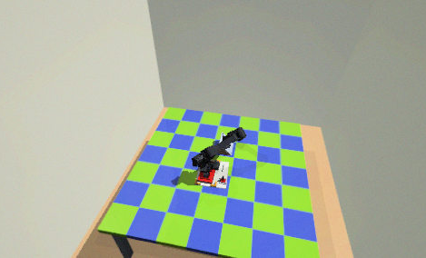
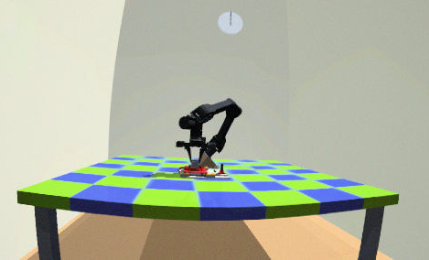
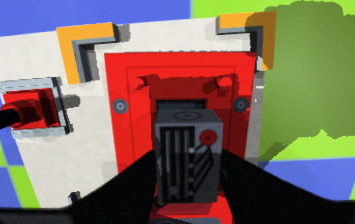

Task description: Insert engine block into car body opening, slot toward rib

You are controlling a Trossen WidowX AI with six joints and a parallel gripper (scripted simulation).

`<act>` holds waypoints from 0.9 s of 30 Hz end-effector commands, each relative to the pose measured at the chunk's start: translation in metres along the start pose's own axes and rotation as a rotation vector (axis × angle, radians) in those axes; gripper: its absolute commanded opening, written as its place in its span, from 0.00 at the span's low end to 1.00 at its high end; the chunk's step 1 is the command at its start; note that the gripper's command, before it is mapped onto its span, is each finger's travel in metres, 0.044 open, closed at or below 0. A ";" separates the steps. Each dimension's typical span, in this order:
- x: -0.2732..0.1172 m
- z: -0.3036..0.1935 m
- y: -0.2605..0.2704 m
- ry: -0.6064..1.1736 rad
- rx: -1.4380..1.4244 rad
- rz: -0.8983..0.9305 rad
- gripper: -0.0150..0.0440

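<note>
The grey engine block [image 3: 189, 120] [image 2: 194, 164] is between my fingertips, with dark slots and a red round mark on the face toward the wrist camera. My gripper [image 3: 186, 156] [image 2: 195, 160] is shut on it and points down over the red car body [image 3: 179, 60] [image 1: 206, 177] [image 2: 187, 171]. The dark opening [image 3: 181, 104] shows just beyond the block's far edge, partly covered by it. The block stands above the body's top. Its lower end is hidden, so I cannot tell whether it touches the body. I cannot make out the rib.
The body lies on a white board [image 3: 84, 160] [image 1: 224, 169] with orange corner brackets [image 3: 86, 31] [image 3: 267, 42]. To the left in the wrist view, a red part [image 3: 24, 107] with a black rod sits in a grey holder. A pale pointed object [image 2: 209, 161] stands behind the board.
</note>
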State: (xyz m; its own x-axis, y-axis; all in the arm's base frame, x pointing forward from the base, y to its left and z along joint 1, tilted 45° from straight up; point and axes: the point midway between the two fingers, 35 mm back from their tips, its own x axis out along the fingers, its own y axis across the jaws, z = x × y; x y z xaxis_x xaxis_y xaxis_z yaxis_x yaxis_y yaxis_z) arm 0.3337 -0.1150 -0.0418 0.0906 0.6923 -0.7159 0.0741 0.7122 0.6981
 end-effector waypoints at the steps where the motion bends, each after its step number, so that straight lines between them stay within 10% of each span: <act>1: 0.000 0.000 0.000 0.000 -0.003 -0.002 0.52; 27: 0.001 0.000 0.000 0.000 0.005 -0.002 0.52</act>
State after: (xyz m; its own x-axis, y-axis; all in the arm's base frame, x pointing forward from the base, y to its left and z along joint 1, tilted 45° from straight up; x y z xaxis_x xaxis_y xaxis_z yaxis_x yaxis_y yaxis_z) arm 0.3336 -0.1143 -0.0425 0.0900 0.6921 -0.7162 0.0778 0.7120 0.6978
